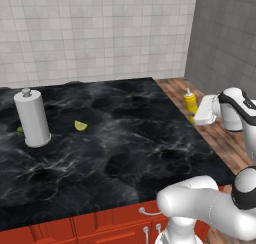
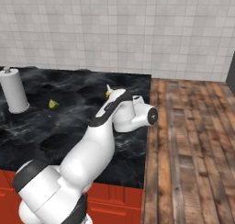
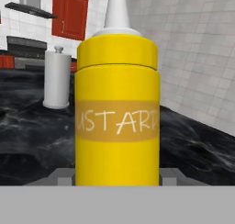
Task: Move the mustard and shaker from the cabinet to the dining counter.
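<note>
The mustard (image 3: 117,108) sits right in front of the pincer (image 3: 117,178), upright between the two finger tips (image 3: 62,175), which show grey at either side of its base. The pincer looks closed on the bottle low on its body, though the contact itself is cut off at the bottom of the hand view, so I judge this from how close the tips stand to the yellow wall.

By its look, a squeeze bottle like this should be light, with a smooth and somewhat soft plastic wall. It may dent or slip under a hard pinch. The straight cylindrical body, under the shoulder and around the label band, is the sensible place to hold it; the pointed nozzle (image 3: 117,9) is too narrow and tapered to grip well.

From the left base view, the mustard (image 1: 190,103) stands up just left of the white hand, near the right edge of the bench (image 1: 110,138), with the wooden floor (image 1: 225,138) beyond (whether the bottle rests on anything or hangs in the air I cannot tell). The arm reaches out forward and to the right with the wrist roughly level, so the bottle stays vertical.

Far to the left of the pincer stands a paper-towel roll (image 1: 32,119), with a lime wedge (image 1: 80,125) nearer. The cabinet (image 3: 69,14) shows red in the far background.
</note>
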Available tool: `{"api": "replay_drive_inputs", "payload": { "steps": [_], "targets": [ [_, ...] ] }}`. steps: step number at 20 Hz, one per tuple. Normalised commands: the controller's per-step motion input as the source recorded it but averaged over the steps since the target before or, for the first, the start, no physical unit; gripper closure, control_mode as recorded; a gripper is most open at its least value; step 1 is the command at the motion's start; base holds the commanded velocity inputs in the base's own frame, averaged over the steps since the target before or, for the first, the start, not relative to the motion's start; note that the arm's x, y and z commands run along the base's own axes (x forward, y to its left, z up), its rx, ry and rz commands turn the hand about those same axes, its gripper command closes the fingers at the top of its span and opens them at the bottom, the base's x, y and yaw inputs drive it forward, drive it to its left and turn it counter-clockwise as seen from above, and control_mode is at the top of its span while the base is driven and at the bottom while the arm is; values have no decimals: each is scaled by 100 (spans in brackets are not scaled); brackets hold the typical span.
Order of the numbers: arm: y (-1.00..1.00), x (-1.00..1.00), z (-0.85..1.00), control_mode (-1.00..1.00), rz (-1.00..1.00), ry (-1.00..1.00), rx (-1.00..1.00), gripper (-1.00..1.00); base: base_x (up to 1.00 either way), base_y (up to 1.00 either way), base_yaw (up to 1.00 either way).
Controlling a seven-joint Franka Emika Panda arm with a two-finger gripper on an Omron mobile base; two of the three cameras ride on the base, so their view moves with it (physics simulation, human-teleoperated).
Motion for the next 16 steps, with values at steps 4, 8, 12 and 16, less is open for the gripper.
{"api": "replay_drive_inputs", "payload": {
  "steps": [4, 8, 12, 16],
  "targets": [
    [-9, 5, -3, -100, 0, 13, 1, 100, 0, 0, 0],
    [0, 0, -20, -100, 0, 11, 0, 100, 0, 0, 0],
    [0, 0, -49, -100, 0, 3, 0, 100, 0, 0, 0],
    [0, 0, -53, -100, 0, 0, 1, 100, 0, 0, 0]
  ]
}}
